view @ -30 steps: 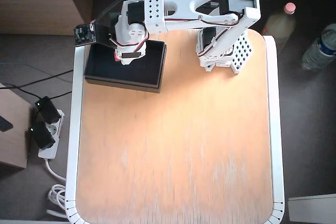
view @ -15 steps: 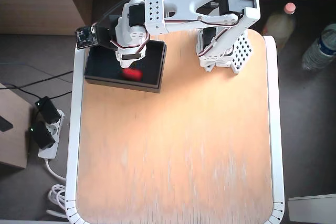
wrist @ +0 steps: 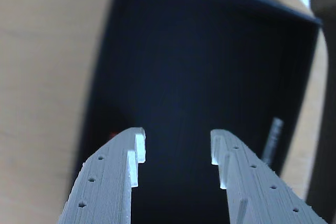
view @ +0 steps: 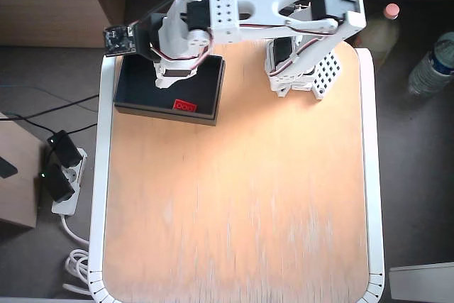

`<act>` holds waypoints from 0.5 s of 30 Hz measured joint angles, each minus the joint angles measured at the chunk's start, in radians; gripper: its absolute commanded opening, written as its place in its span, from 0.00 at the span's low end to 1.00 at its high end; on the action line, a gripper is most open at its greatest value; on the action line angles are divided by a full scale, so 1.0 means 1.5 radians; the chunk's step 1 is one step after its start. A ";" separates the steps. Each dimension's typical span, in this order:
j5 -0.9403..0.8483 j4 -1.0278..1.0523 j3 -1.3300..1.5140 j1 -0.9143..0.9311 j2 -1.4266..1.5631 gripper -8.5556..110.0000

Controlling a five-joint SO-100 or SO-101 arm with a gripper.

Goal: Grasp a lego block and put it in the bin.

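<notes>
- Claw [wrist: 177, 153] in wrist view: two grey fingers apart, nothing between them, dark floor of the bin [wrist: 210, 77] showing through the gap.
- Just beside left finger in wrist view, a sliver of red at the edge, likely the lego block [wrist: 112, 136]; mostly hidden behind the finger.
- Overhead view: lego block [view: 184, 105] lying flat on bin floor, close to the bin wall nearest the open counter [view: 241, 204], studs up.
- Block's long axis running along that near wall of the bin [view: 128, 83], roughly left to right in overhead view.
- Claw [view: 174, 83] directly above bin interior, block just past the fingertips toward the counter-side wall; touching or apart, cannot tell from above.
- Judged: block already in the bin and free of the fingers, so placing looks done; coming move likely a lift straight up and out, away from the bin.
- Risk judged: block sits near one fingertip; sideways drift over the bin could nudge it.
- Farther off: arm base beyond the bin's right side in overhead view, rest of counter bare.
</notes>
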 measured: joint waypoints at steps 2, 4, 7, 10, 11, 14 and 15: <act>-0.014 0.000 0.000 -0.022 0.030 0.08; -0.028 0.000 0.000 -0.047 0.062 0.08; -0.033 0.000 0.000 -0.086 0.107 0.08; -0.040 0.000 0.001 -0.137 0.146 0.08; -0.044 0.000 0.001 -0.157 0.162 0.08; -0.055 0.000 0.001 -0.232 0.202 0.08; -0.058 0.000 0.001 -0.258 0.213 0.07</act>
